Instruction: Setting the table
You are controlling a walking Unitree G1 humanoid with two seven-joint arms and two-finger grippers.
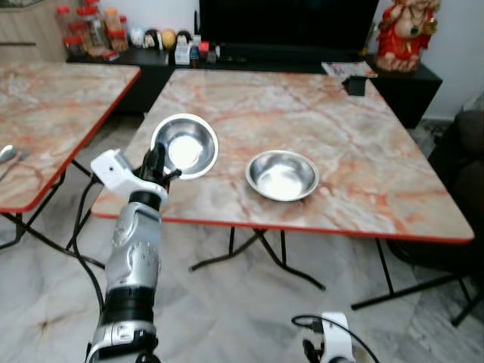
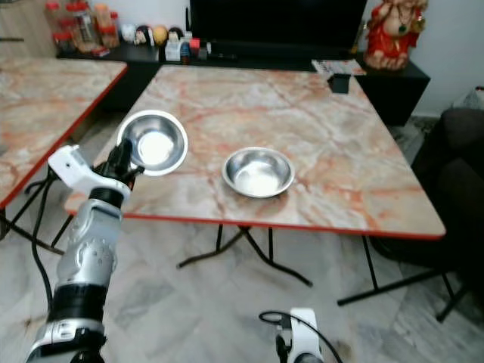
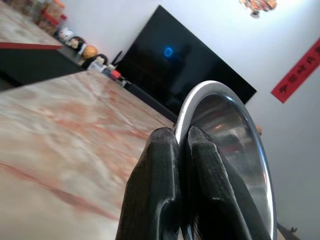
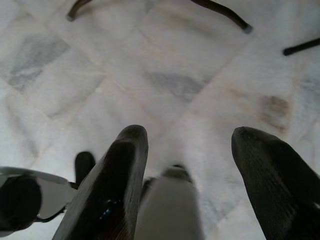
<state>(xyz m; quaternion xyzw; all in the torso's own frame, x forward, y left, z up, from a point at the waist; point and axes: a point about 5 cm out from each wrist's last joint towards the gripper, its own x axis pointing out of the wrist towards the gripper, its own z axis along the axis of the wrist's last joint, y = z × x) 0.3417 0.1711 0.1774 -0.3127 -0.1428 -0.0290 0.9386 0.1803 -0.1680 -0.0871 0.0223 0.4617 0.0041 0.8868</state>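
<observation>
— Near the table's (image 1: 363, 162) front left corner, what has the left gripper (image 1: 160, 168) got?

— Its two black fingers (image 3: 155, 190) are pressed together on the rim of a steel bowl (image 1: 184, 146). The wrist view shows the rim pinched between them, one finger on the outside, one on the inside.

— How does the bowl sit?

— Tilted, its shiny inside turned up toward the head camera. It hangs over the table's front left part, close to the red edge. Its far rim does not touch the marble top.

— Anything else on that table?

— A second steel bowl (image 1: 282, 175) rests flat near the table's front edge, toward the middle, apart from the held one. At the far right corner lies a small dark object (image 1: 355, 85); some printed paper (image 1: 344, 69) lies on the cabinet behind.

— And the right gripper?

— The right gripper (image 4: 192, 165) hangs low, in front of the table and below its top. Its fingers stand wide apart with nothing between them, over the pale marble floor (image 4: 190, 75).

— What lies around the table?

— To its left stands another marble table (image 1: 53, 106) with a spoon (image 1: 6, 153) at its near edge. Behind the table runs a low black cabinet (image 1: 401, 87) carrying a dark television (image 1: 287, 23), small jars and figurines (image 1: 94, 30), and a red and gold statue (image 1: 404, 34). A dark sofa (image 1: 465, 174) sits to the table's right.
</observation>
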